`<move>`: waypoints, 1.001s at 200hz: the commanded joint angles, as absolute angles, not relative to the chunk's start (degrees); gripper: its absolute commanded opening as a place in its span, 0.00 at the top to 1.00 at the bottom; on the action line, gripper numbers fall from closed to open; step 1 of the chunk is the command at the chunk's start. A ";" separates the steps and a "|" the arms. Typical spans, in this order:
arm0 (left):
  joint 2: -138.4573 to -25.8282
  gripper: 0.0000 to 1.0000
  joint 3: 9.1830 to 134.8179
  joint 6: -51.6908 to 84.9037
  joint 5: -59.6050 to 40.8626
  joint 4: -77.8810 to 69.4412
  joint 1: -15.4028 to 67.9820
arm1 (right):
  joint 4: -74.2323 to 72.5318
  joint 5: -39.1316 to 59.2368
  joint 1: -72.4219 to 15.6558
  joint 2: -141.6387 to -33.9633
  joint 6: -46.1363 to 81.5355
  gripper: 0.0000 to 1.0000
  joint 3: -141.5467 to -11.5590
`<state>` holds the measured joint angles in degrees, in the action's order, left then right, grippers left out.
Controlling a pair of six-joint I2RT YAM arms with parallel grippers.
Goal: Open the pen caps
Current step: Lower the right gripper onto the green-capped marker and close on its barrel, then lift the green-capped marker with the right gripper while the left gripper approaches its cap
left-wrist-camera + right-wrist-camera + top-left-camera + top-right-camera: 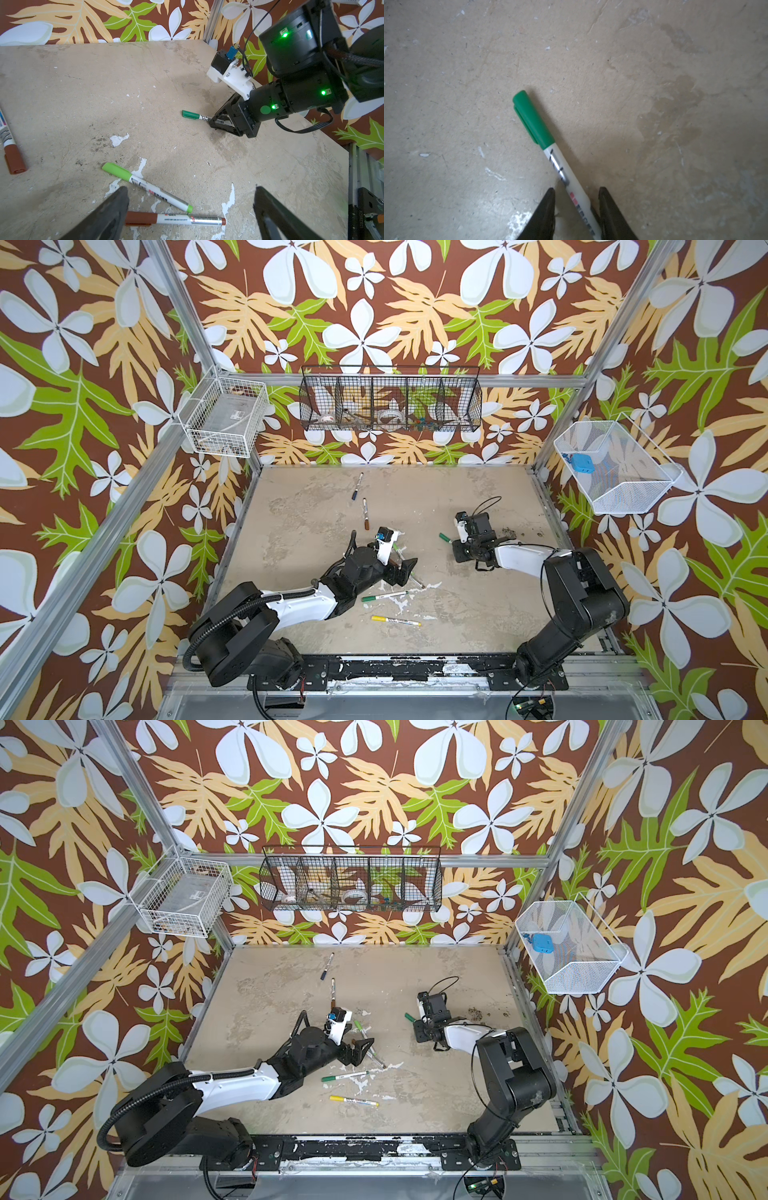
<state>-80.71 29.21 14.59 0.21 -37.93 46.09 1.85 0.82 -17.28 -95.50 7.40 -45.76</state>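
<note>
A white marker with a green pen cap (532, 118) lies flat on the table. My right gripper (576, 190) stands over its barrel, one finger on each side. A small gap shows on one side, and it is closing. Both top views show that green cap (444, 537) (409, 1016) poking out left of the gripper. My left gripper (190, 189) hangs wide open and empty above a light green capped marker (145, 187) and a brown capped marker (174, 219).
More capped markers lie on the table: blue (357, 486) and brown (365, 514) at the back, green (384, 596) and yellow (395, 620) near the front. Wire baskets (390, 404) hang on the walls above the table.
</note>
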 commanded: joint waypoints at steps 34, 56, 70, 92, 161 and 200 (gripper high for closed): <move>-80.51 0.05 29.88 13.24 3.16 -35.78 46.09 | 3.08 2.68 -17.32 -96.25 6.76 0.74 -46.14; -80.77 0.05 30.05 13.33 2.93 -35.62 46.10 | 3.25 3.03 -17.32 -96.33 6.77 0.79 -46.06; -80.95 0.05 30.30 13.36 3.01 -35.37 46.14 | 3.34 3.29 -17.39 -96.45 6.68 0.81 -46.05; -81.17 0.05 30.49 13.51 3.01 -35.24 46.10 | 3.51 3.74 -17.47 -96.71 6.60 0.84 -46.23; -80.47 0.03 31.03 15.16 10.24 -31.93 46.12 | 3.52 5.31 -17.84 -95.15 6.42 0.99 -46.15; -76.15 0.02 29.19 17.12 12.00 -32.93 46.14 | -0.65 16.61 -18.00 -88.23 8.92 0.99 -44.12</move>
<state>-78.48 30.15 15.11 9.61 -31.97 46.09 2.50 7.51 -17.80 -91.88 7.01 -45.06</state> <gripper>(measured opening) 0.977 0.055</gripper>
